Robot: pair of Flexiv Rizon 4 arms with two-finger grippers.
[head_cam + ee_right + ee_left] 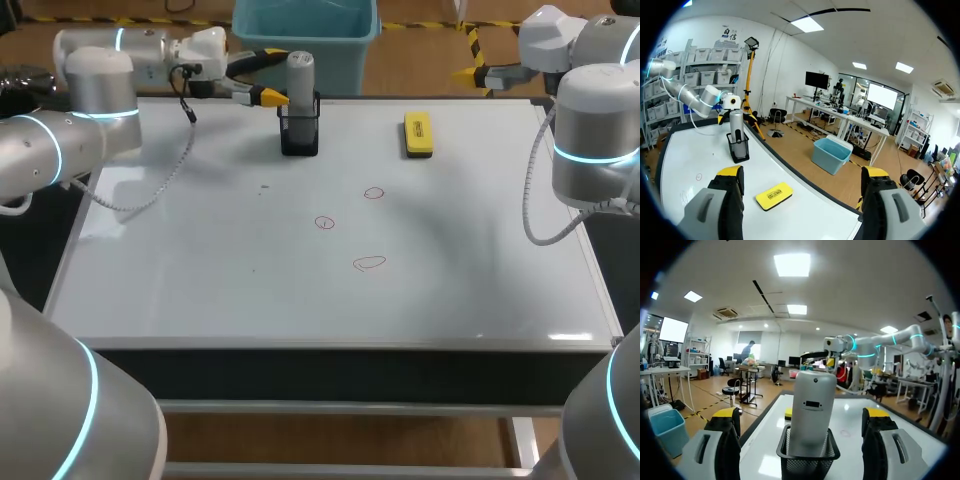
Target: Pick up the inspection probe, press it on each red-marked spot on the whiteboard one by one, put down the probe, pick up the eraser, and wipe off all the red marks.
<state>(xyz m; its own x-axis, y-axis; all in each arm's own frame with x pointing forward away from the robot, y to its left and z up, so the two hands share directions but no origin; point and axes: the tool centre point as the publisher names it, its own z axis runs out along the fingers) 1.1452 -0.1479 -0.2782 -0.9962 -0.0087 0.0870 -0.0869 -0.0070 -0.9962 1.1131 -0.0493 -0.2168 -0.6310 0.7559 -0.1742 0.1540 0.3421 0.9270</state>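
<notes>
The grey inspection probe [300, 78] stands upright in a black mesh holder [300, 135] at the back of the whiteboard [200, 280]. My left gripper [272, 76] is below the probe's top, open. In the left wrist view the probe [812, 412] sits just ahead, centred between the spread fingers [726, 422] and apart from both. A yellow eraser [418, 134] lies at the back right. Three red marks [373, 192] [324, 222] [369, 263] are drawn mid-board. My right gripper [470, 58] hangs open past the back right edge, with the eraser [774, 195] below and ahead of it.
The left arm's cable [165, 175] droops over the board's left part. The right arm's cable [535, 215] hangs by the right edge. The board's metal frame [330, 345] runs along the front.
</notes>
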